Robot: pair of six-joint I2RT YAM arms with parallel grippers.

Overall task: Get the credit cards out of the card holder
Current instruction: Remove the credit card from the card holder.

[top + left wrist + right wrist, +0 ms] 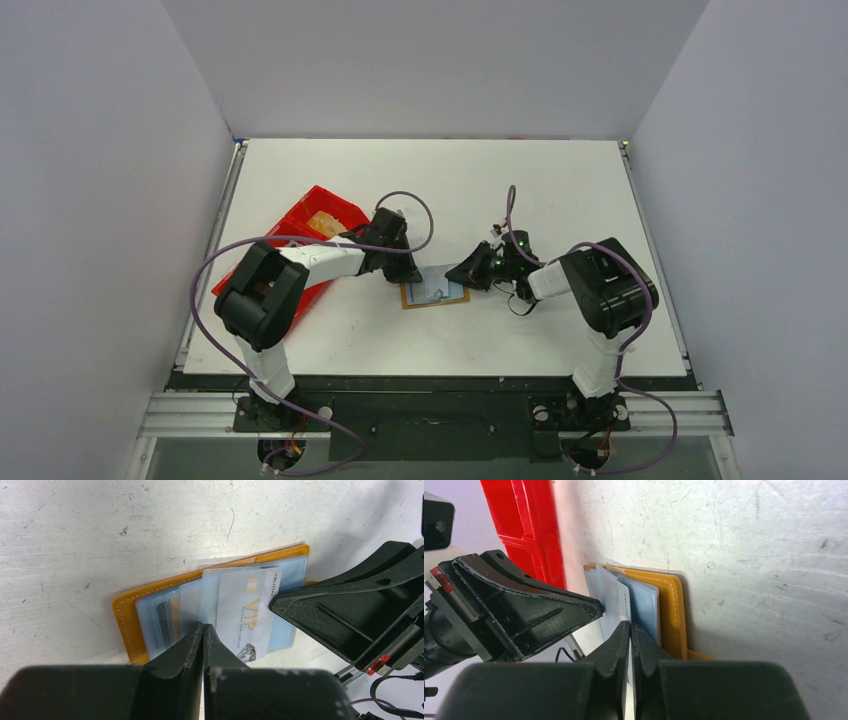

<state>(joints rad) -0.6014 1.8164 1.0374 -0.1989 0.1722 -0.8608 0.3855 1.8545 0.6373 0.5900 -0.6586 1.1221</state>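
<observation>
The tan card holder (422, 302) lies open and flat on the table between the arms; it also shows in the left wrist view (126, 622) and the right wrist view (672, 611). A pale blue-grey credit card (247, 612) marked VIP sticks partly out of its clear pockets. My right gripper (630, 625) is shut on that card's (616, 597) edge, and the card's thin edge shows between the jaws. My left gripper (204, 626) is shut on the edge of the holder's clear pockets. Other cards sit in the pockets (160, 615).
A long red tray (300, 245) stands left of the holder, under the left arm, with something pale orange in it; it also shows in the right wrist view (524, 525). The two grippers (408, 272) (465, 276) are close together over the holder. White walls enclose the table.
</observation>
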